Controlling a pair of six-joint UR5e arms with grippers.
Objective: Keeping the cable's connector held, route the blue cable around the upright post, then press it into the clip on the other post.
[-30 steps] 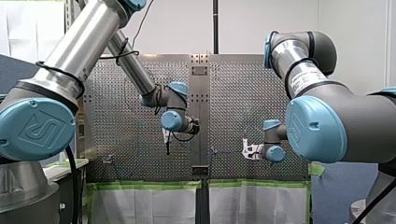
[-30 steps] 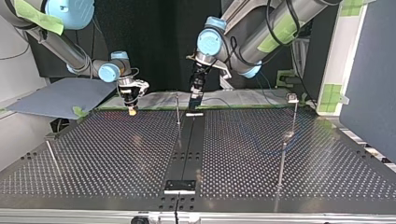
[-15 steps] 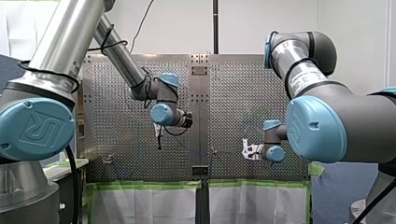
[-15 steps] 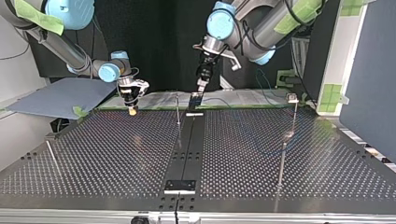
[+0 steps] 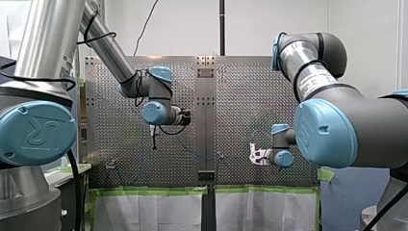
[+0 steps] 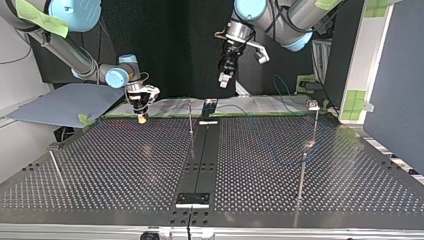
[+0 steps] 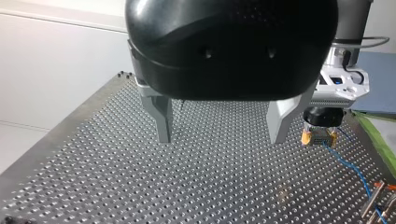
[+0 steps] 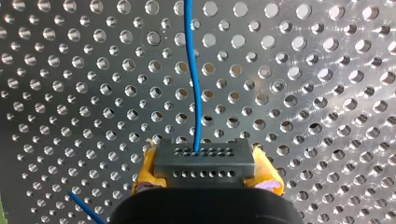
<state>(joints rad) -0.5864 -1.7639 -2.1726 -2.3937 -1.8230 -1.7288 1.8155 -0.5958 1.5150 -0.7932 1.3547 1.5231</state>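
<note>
Plainly, the risk lies with my left gripper: its metal fingers stand apart with nothing between them, raised off to one side of the upright post, so nothing guides the blue cable. My right gripper is clamped on the connector between yellow pads, near that post and low over the perforated table. From the connector the cable runs toward the post; whether it wraps it I cannot tell. Unguided slack could slip off the post before it reaches the clip, which stands well apart from the post on the side away from the connector. A careless regrasp might tug the connector loose.
</note>
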